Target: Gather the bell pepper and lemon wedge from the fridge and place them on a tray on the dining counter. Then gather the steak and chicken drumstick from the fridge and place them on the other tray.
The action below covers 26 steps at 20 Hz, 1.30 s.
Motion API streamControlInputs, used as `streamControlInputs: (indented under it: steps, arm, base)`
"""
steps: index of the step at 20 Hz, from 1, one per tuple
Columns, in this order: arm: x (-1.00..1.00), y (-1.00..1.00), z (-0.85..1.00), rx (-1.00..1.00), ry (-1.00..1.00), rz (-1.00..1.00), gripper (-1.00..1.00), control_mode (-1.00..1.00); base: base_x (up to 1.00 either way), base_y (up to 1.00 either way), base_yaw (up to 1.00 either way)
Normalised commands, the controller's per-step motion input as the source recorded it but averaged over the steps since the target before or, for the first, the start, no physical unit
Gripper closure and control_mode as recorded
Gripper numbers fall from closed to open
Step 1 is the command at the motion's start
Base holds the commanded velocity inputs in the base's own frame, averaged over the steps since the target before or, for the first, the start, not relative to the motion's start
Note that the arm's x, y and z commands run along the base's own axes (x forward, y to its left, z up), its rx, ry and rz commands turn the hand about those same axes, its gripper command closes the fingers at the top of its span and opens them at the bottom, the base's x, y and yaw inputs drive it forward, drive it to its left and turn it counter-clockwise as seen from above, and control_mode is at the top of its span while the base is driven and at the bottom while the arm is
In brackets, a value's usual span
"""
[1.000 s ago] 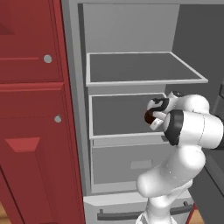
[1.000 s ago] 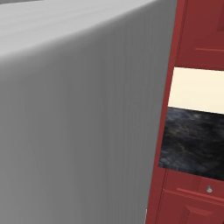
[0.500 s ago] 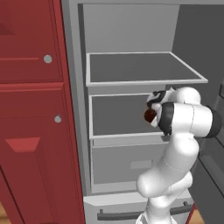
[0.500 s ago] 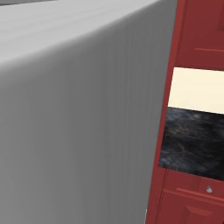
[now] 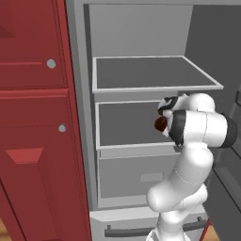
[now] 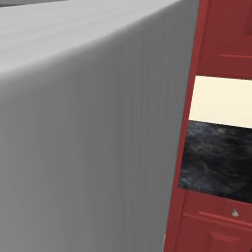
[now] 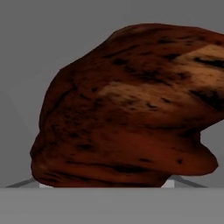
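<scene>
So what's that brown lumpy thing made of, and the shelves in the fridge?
The brown lump looks like cooked meat, probably the chicken drumstick: a dull, browned skin with dark speckles and paler golden streaks. The fridge shelves look like smooth grey plastic or frosted glass with pale rims; the flat, even color leaves that open.

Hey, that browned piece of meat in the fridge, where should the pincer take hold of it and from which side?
Grip the chicken drumstick across its thick rounded body, coming straight in from the open front of the fridge, as the hand already faces it. The bulky middle gives the broadest hold; the tapered end at upper right looks thinner and likelier to slip.
</scene>
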Motion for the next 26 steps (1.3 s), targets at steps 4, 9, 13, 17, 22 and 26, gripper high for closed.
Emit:
streamControlInputs:
  steps: [4, 9, 13, 17, 22, 26]
  arm:
    - [-0.99, 0.69, 0.30, -0.03, -0.02, 0.04, 1.00, -1.00]
    - [-1.00, 0.60, 0.65, -0.01, -0.05, 0.03, 1.00, -1.00]
    - [-1.00, 0.38, 0.90, 0.00, -0.07, 0.02, 1.00, -1.00]
    - [-1.00, 0.06, 0.99, 0.00, -0.01, 0.02, 1.00, -1.00]
    - [-1.00, 0.00, 0.79, 0.00, 0.00, 0.05, 1.00, -1.00]
    - [-1.00, 0.00, 0.46, 0.00, 0.00, 0.07, 1.00, -1.00]
  base:
    - [0.00, 0.00, 0.00]
    - [0.00, 0.00, 0.00]
    - [0.00, 0.00, 0.00]
    - [0.00, 0.00, 0.00]
    - [0.00, 0.00, 0.00]
    - [0.00, 0.00, 0.00]
